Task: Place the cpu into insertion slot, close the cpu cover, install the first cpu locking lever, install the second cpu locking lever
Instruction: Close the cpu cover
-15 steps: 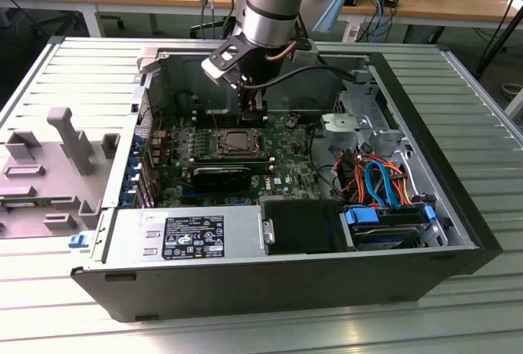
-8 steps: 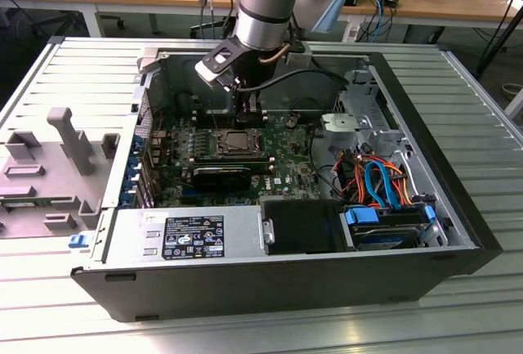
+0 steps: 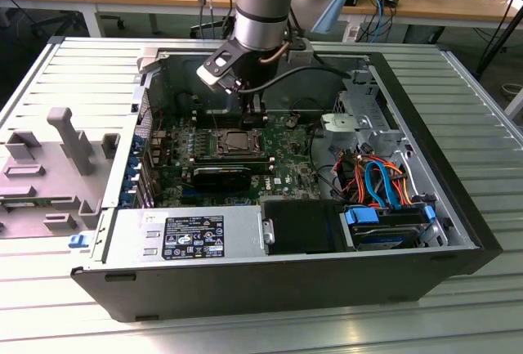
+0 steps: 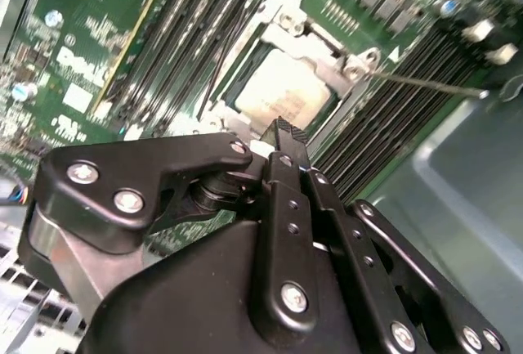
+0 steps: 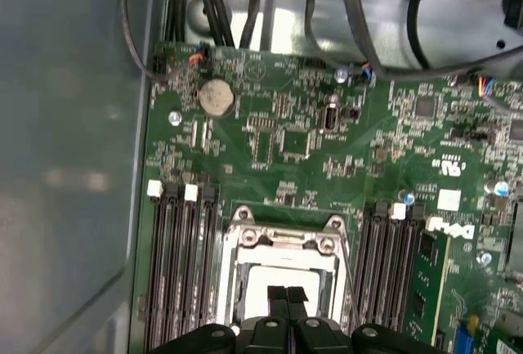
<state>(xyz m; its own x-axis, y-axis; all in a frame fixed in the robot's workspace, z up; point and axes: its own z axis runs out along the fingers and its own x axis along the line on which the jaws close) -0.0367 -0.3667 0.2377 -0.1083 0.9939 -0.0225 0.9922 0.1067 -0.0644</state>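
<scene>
Tool (image 5: 286, 293), fingers together and empty, poised over cpu (image 5: 255, 282) beneath lowered cpu cover (image 5: 282, 241); locking lever (image 4: 425, 84) probably wants a slow, square push.

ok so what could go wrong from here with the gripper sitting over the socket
1. The shut gripper hangs over the cpu, which sits framed by the cpu cover. Coming down off-target could press the chip or scrape the frame.
2. In the second wrist view a thin locking lever sticks out across the memory slots. If it slips off the fingertips it may strike them.
</scene>
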